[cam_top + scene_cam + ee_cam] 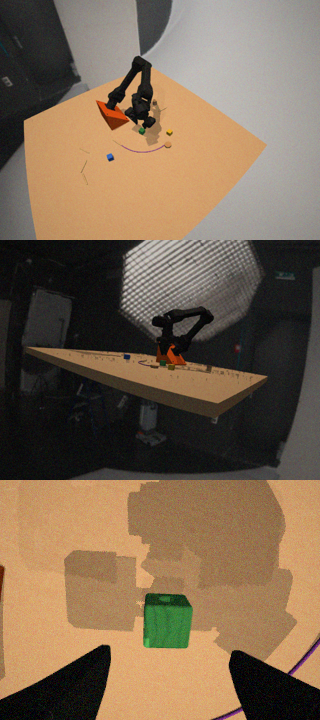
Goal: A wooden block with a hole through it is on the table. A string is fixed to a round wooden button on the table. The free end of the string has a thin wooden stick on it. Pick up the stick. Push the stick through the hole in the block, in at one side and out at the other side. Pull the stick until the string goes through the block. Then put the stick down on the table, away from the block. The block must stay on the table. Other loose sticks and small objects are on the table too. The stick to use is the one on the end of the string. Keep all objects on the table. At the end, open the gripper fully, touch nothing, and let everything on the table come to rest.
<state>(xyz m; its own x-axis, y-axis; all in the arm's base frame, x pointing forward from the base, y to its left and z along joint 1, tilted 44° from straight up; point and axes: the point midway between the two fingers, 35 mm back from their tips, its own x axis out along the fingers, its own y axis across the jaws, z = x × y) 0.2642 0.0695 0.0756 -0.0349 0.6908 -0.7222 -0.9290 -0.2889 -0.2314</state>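
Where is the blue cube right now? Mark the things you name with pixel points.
In the top view, the blue cube (110,157) (126,357) sits left of the purple string (142,152) (140,363), just below the thin stick (117,142) on its free end.

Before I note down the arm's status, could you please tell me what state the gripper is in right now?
Gripper: open, fingers apart, holding nothing; the green block is on the table.

Green block (141,131) (162,362) (167,622) obstructs descent beyond the fingertips.

From here I see a grain-streaked green block (141,131) (162,363) (167,625) at the wrist view's centre and purple string (142,151) (143,364) (300,666) lower right.
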